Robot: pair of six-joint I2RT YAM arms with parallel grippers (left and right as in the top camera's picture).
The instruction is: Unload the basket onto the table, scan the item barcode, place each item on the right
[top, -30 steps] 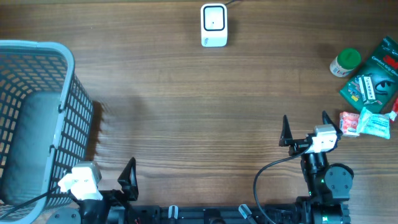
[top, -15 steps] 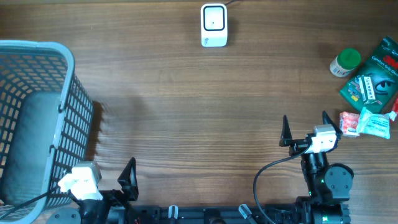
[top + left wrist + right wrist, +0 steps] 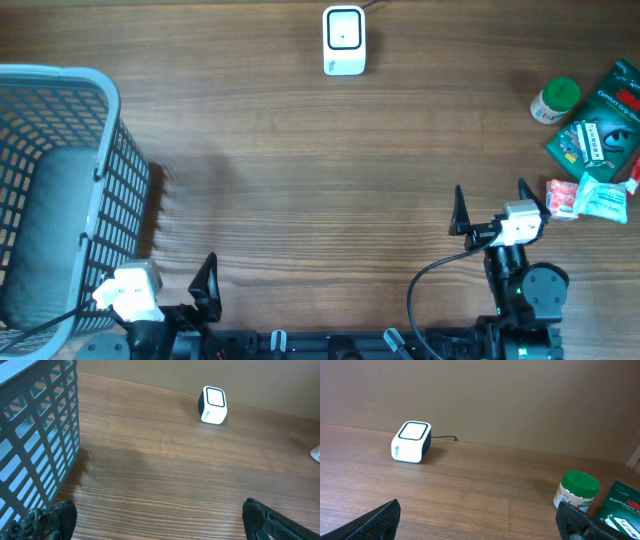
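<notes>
At far edge of table [image 3: 300, 150], scanner [image 3: 344, 40] window-up (long axis near-to-far), left pincer [image 3: 160, 532] and right pincer [image 3: 490, 190] spread

Looking at a grey-blue mesh basket [image 3: 125, 200] standing upright at the left edge of the wooden tabletop [image 3: 300, 180], open top facing up, throwing a shadow rightward onto the wood. Seeing only its slatted side in the left wrist view. Noting a plain beige wall [image 3: 520, 400] behind the tabletop's far edge.
</notes>
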